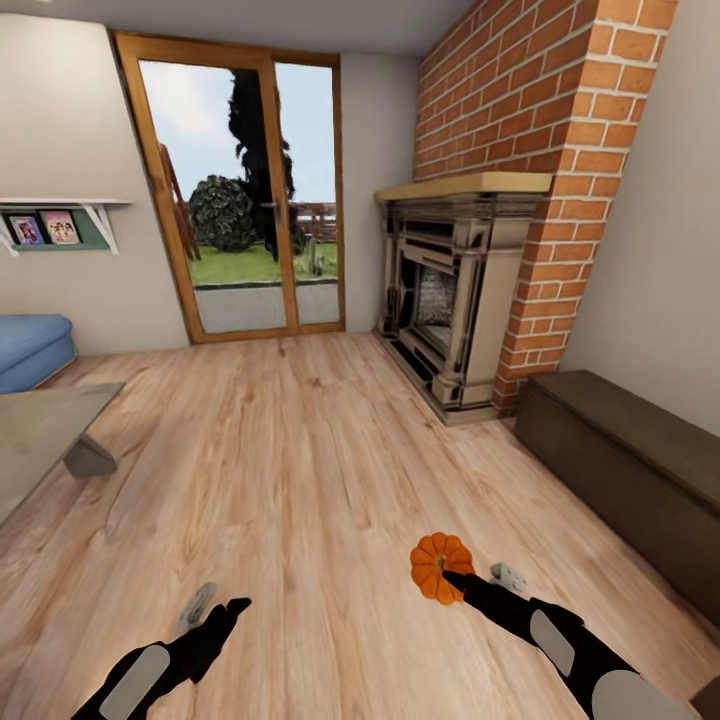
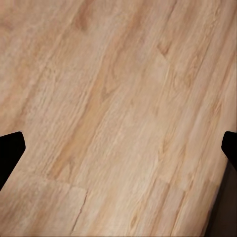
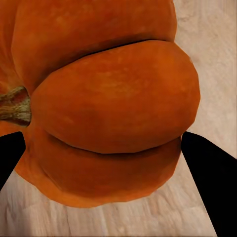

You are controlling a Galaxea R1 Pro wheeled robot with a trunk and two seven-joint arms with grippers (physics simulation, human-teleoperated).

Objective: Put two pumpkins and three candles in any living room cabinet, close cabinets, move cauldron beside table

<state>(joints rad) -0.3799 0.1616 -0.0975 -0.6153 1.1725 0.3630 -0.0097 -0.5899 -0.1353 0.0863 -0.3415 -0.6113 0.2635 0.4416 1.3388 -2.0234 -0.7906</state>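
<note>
My right gripper [image 1: 452,580] hid part of the pumpkin [image 1: 438,565] in the head view; in the wrist pic the pumpkin [image 3: 103,103] ran off the top and left edges, stem half cut. Cabinet [image 1: 640,470] ran off the right edge, its near end gone. Table [image 1: 40,440] was cut by the left edge, just one corner and a leg. Blue sofa [image 1: 30,350] was clipped at far left. Shelf pics [image 1: 42,228] at upper left were too small to read. My left fingertips [image 2: 10,150] were barely in at the frame edges, so I couldn't see most of them.
</note>
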